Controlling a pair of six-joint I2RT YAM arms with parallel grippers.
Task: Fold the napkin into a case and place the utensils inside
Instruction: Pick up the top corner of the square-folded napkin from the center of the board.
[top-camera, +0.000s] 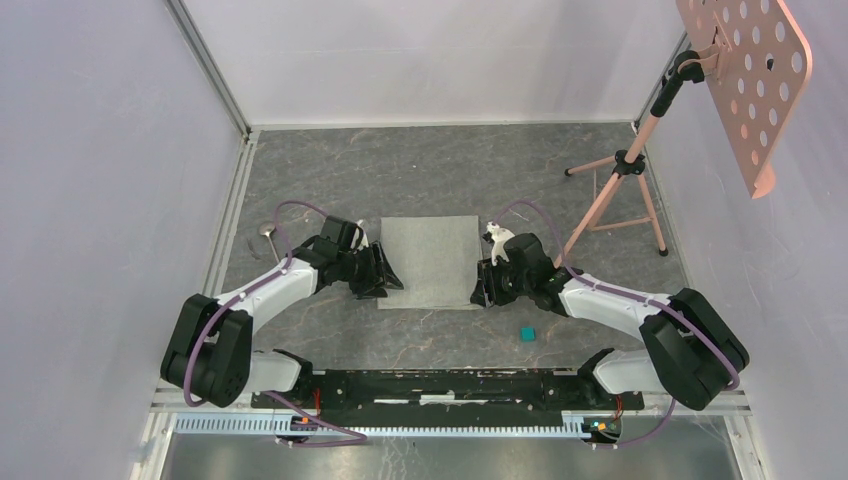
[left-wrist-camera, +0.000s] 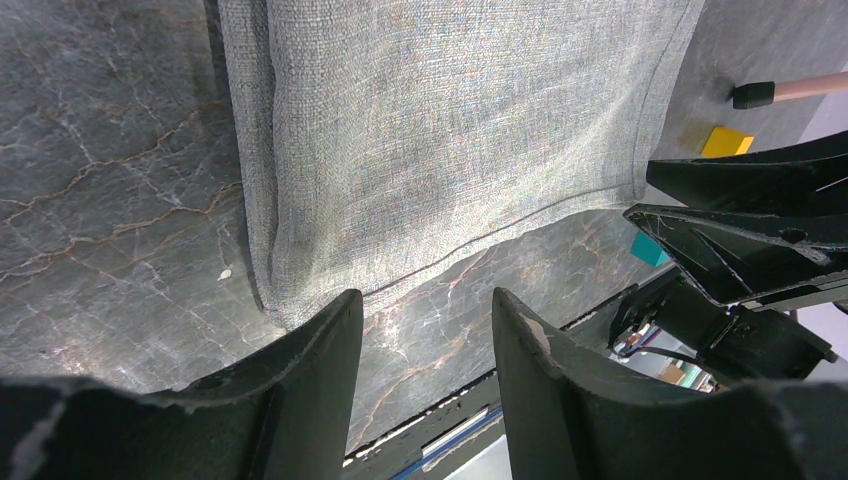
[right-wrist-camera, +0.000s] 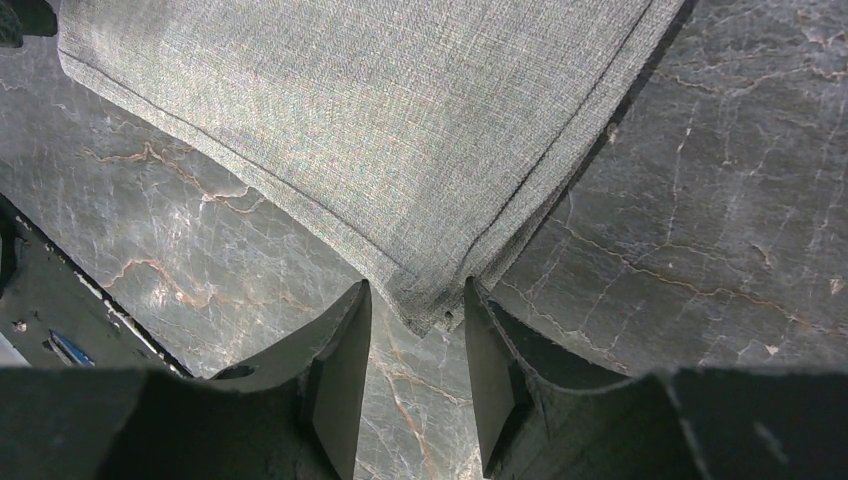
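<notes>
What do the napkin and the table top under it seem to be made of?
The napkin: woven cloth, grey-green and matt; crossing threads and a stitched hem show. The table top: probably dark grey marble or a marble-print sheet, slightly glossy; pale and brownish veins cross it, but the look cannot settle which.

Grey-green napkin (top-camera: 428, 262) spread flat on the bench (top-camera: 330, 180).
Woven cloth with hemmed edges, roughly rectangular; a small silver spoon (top-camera: 267, 232) lies well apart, to its left.

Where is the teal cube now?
In the top view, the teal cube lies right of centre, between the right arm and the base rail.
</notes>
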